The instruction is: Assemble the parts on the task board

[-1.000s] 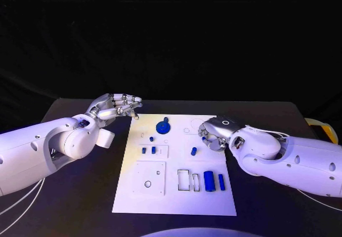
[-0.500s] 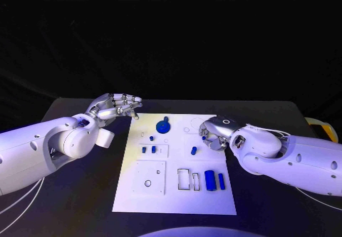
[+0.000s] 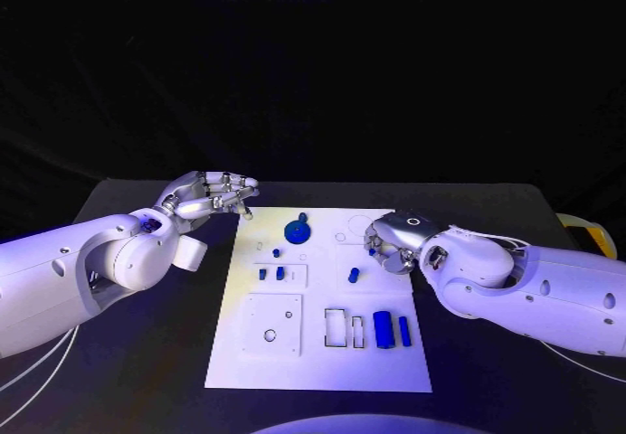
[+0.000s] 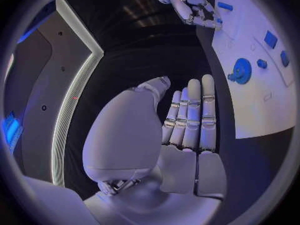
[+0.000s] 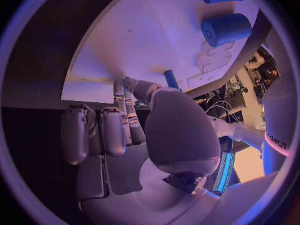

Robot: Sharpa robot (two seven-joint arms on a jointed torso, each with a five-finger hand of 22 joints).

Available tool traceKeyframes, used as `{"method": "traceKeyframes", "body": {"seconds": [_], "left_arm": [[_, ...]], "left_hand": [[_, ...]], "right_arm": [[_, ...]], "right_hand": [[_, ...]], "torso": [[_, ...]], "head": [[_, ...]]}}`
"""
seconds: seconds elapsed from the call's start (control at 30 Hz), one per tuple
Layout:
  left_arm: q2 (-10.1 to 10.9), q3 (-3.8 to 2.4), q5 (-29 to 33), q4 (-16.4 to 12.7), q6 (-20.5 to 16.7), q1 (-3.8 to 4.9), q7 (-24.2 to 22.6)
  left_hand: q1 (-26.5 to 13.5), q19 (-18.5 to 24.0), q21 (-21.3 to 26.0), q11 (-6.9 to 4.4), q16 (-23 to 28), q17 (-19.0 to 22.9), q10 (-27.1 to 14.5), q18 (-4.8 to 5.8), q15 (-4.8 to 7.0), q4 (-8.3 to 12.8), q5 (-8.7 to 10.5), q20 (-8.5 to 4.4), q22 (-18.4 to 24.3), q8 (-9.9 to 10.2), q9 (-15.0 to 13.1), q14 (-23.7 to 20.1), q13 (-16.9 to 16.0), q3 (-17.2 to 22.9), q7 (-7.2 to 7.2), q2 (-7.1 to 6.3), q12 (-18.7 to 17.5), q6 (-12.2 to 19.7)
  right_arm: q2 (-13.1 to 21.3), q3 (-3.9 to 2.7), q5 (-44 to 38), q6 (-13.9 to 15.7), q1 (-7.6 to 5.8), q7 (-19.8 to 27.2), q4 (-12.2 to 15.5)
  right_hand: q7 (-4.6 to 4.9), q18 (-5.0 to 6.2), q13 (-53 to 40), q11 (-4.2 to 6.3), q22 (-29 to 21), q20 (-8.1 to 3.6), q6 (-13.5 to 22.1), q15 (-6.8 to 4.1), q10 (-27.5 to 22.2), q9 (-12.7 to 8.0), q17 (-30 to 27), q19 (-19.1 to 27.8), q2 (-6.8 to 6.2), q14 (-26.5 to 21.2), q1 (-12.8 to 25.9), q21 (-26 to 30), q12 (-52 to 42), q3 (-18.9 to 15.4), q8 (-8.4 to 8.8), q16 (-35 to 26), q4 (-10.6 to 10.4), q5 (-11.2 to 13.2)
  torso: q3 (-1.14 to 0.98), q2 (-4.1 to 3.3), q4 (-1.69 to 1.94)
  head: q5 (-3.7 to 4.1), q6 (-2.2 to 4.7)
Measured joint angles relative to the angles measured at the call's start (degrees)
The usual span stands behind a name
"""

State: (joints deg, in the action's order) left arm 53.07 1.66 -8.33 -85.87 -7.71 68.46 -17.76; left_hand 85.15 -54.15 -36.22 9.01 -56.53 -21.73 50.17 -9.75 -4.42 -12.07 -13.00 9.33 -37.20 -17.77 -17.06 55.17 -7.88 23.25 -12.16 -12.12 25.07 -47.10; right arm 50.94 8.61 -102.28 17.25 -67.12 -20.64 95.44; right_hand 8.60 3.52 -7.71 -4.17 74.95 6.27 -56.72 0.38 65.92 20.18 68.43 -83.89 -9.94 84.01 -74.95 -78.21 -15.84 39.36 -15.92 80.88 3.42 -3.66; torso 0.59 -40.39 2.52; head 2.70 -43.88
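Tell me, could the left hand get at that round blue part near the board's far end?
Probably yes: the left hand holds nothing, hovers off the board's far corner, and nothing stands between it and the round part.

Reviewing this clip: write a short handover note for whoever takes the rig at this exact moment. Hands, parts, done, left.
Left hand: holds nothing, fingers loosely curled, off the task board's far left corner.
Right hand: at the board's right edge, pinching a small blue peg.
On the board: blue disc at the far end, small blue pieces mid-left, one blue piece at centre, blue cylinder and slim blue bar near right.
Done: peg picked up.
Left: seat it, then the loose parts; rectangular slots look open.
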Motion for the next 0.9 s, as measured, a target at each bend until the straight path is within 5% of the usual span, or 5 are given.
{"method": "traceKeyframes", "body": {"seconds": [0.9], "left_arm": [[0.08,0.0,-0.46,-0.08,0.42,0.0,0.64]], "left_hand": [[0.0,0.21,0.0,0.1,0.0,-0.04,-1.33,-0.01,-0.2,0.47,0.0,0.21,-0.11,-0.21,-0.01,-0.2,-0.05,-0.15,0.4,0.0,0.54,0.81]], "right_arm": [[-0.5,0.01,-1.18,-0.14,0.08,-1.04,-0.09]], "right_hand": [[-0.33,0.01,-0.07,0.21,-0.02,-0.23,-0.94,-0.39,0.6,0.13,-0.27,-0.22,0.14,0.02,1.38,-0.65,-0.24,-0.87,0.01,0.0,-0.26,0.23]], "torso": [[0.04,0.02,0.01]], "head": [[0.0,-0.2]]}}
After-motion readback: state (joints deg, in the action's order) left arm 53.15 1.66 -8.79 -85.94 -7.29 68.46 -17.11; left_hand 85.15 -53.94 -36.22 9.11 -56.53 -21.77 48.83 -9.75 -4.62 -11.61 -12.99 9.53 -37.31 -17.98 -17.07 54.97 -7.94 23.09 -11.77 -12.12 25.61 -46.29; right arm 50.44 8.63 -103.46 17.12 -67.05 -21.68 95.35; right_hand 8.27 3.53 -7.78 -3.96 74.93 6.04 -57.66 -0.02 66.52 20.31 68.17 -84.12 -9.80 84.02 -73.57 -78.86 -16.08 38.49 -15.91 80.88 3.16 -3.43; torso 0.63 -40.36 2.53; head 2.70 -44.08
